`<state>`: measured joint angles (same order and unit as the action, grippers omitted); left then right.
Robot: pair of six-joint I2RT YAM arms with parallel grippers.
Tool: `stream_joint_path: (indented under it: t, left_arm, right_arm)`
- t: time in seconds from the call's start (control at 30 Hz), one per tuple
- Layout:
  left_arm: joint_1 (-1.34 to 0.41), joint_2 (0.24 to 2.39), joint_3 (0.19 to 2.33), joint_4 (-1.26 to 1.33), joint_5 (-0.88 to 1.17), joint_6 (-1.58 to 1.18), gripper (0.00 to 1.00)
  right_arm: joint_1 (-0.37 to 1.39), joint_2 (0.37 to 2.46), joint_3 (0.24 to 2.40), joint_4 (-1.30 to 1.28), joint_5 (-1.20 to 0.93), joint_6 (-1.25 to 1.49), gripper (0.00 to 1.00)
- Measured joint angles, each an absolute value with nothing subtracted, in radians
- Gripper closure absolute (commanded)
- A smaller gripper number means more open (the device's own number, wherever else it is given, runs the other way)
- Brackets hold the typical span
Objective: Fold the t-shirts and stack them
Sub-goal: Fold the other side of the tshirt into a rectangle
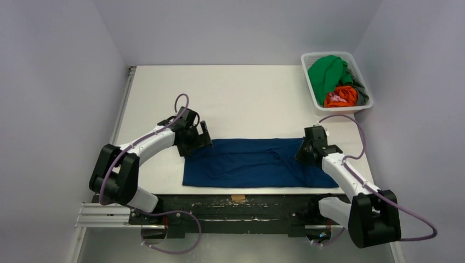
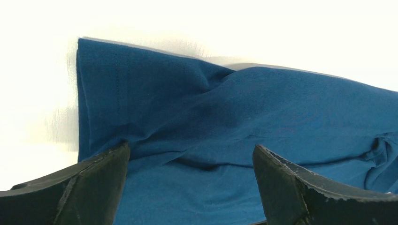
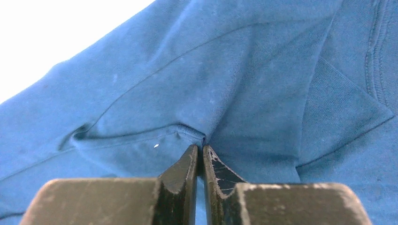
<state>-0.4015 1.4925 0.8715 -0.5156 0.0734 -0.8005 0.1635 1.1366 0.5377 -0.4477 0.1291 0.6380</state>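
Item: navy blue cloth t-shirt (image 1: 257, 164), folded into a long flat band, lying lengthwise on the white flat desk (image 1: 241, 98) close to the edge nearest the arm bases; the surface has shallow creases, and ribbed trim and a stitched hem show in the wrist views. Left pincer (image 1: 202, 141) (image 2: 190, 154): at the shirt's far left corner, released, its two black fingers (image 2: 101, 173) spread wide apart, with blue cloth filling the gap between them; whether the fingers touch the cloth cannot be told. Right pincer (image 1: 304, 154) (image 3: 201, 150): at the middle of the shirt's width, toward its right end, clenched, with a small pucker of the blue cloth nipped between the tips of its fingers (image 3: 185, 171). White plastic slotted basket (image 1: 345, 110): well apart from the shirt, beyond its right end at the desk's far right corner. Contents, bundled and unfolded: green cloth shirt (image 1: 324, 74) at the far side, orange cloth shirt (image 1: 340, 97) at the near side, and dark grey cloth (image 1: 360, 94) just beside the orange on the right.
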Motion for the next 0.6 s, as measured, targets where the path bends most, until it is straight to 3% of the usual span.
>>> stream_joint_path:
  t: [0.37,0.6]
  left_arm:
    - [-0.402,1.476,0.871,-0.518,0.073,-0.801,0.00]
    - [-0.402,1.473,0.871,-0.519,0.072,-0.801,0.00]
  right_arm:
    - [0.163,0.962,0.534,-0.535,0.063,0.627,1.00]
    - [0.163,0.998,0.523,-0.534,0.032,0.620,0.84]
